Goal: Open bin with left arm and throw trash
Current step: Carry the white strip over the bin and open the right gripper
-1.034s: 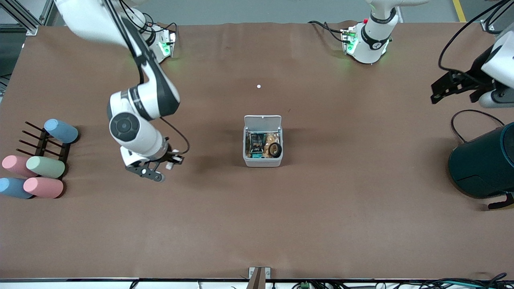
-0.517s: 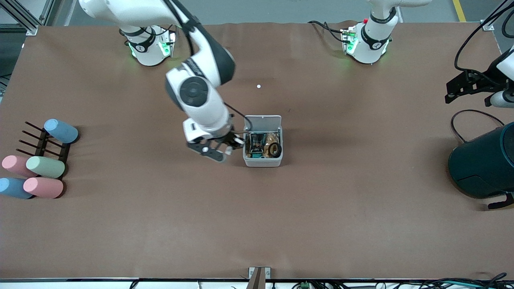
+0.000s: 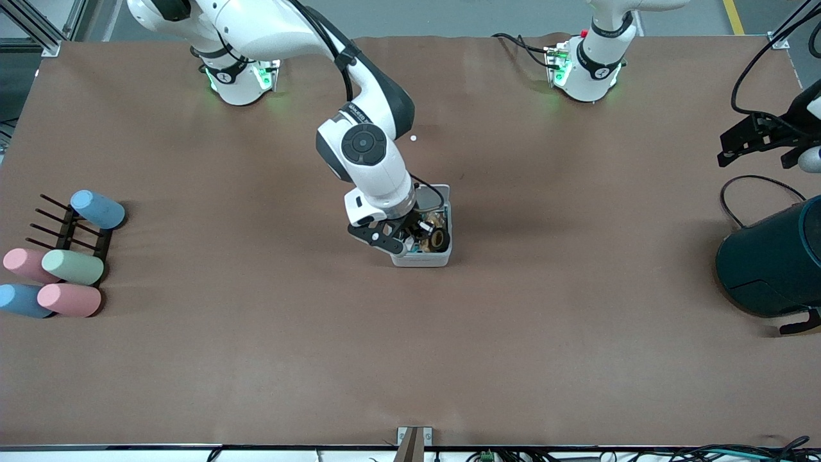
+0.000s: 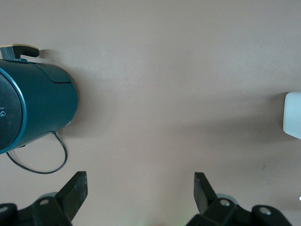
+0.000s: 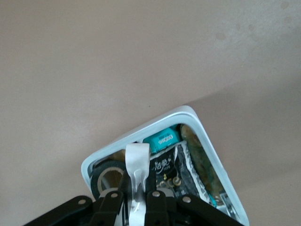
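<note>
The bin (image 3: 423,258) stands mid-table with its lid up (image 3: 442,194). My right gripper (image 3: 410,234) is over the open bin, shut on the short white bar (image 5: 137,165). In the right wrist view the gripper (image 5: 137,186) holds the bar just above the bin's rim (image 5: 197,120). Inside lie the black tape ring (image 5: 106,176), also visible in the front view (image 3: 439,240), the black shiny wrapper (image 5: 181,172) and a teal packet (image 5: 162,138). My left gripper (image 3: 747,138) is open and empty, up in the air at the left arm's end of the table (image 4: 139,188).
The large dark teal round container (image 3: 776,256) with a black cable (image 3: 750,186) sits at the left arm's end, also in the left wrist view (image 4: 37,106). Pastel cylinders on a black rack (image 3: 64,269) lie at the right arm's end. A tiny white dot (image 3: 414,138) lies between the bin and the bases.
My right arm swung from near the pastel cylinders to over the open bin, carrying the white bar. My left gripper drifted slightly toward the table's end.
</note>
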Available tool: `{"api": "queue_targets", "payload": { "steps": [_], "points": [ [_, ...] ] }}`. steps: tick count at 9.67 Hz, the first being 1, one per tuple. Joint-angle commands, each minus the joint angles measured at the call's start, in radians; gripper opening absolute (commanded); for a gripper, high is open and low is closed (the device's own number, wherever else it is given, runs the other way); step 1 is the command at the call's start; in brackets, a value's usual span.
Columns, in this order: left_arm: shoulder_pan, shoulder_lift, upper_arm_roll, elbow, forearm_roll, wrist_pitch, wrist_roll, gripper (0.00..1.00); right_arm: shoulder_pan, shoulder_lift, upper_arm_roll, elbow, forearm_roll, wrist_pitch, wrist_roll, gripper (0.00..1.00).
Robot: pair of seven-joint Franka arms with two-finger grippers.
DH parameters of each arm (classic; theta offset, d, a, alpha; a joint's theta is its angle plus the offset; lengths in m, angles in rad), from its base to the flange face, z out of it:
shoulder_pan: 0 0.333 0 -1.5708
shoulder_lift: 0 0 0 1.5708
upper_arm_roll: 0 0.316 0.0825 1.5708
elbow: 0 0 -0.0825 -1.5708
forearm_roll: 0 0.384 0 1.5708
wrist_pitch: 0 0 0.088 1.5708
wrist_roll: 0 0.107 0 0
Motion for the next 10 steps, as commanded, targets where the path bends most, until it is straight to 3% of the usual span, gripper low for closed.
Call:
{"api": "queue_targets", "payload": {
  "steps": [1,2,5,6,8,10],
  "points": [
    [0.000,0.011,0.001,0.030,-0.003,-0.021,-0.011,1.00,0.021,0.025,-0.005,0.023,0.006,-0.004,0.018,0.11],
    [0.002,0.013,0.001,0.029,-0.003,-0.021,-0.011,1.00,0.026,0.029,-0.005,0.023,0.008,-0.002,0.016,0.22],
    [0.002,0.014,0.001,0.030,-0.003,-0.021,-0.010,1.00,0.034,0.037,-0.005,0.023,0.006,-0.002,0.016,0.24],
    [0.002,0.014,0.001,0.030,-0.011,-0.021,-0.010,1.00,0.034,0.037,-0.007,0.023,0.005,-0.002,0.018,0.32],
    [0.003,0.020,0.002,0.030,-0.016,-0.021,-0.007,1.00,0.031,0.035,-0.007,0.029,0.005,-0.002,0.018,0.38],
    [0.025,0.022,0.004,0.030,-0.016,-0.021,-0.008,1.00,0.029,0.035,-0.007,0.032,0.006,-0.002,0.018,0.38]
  ]
}}
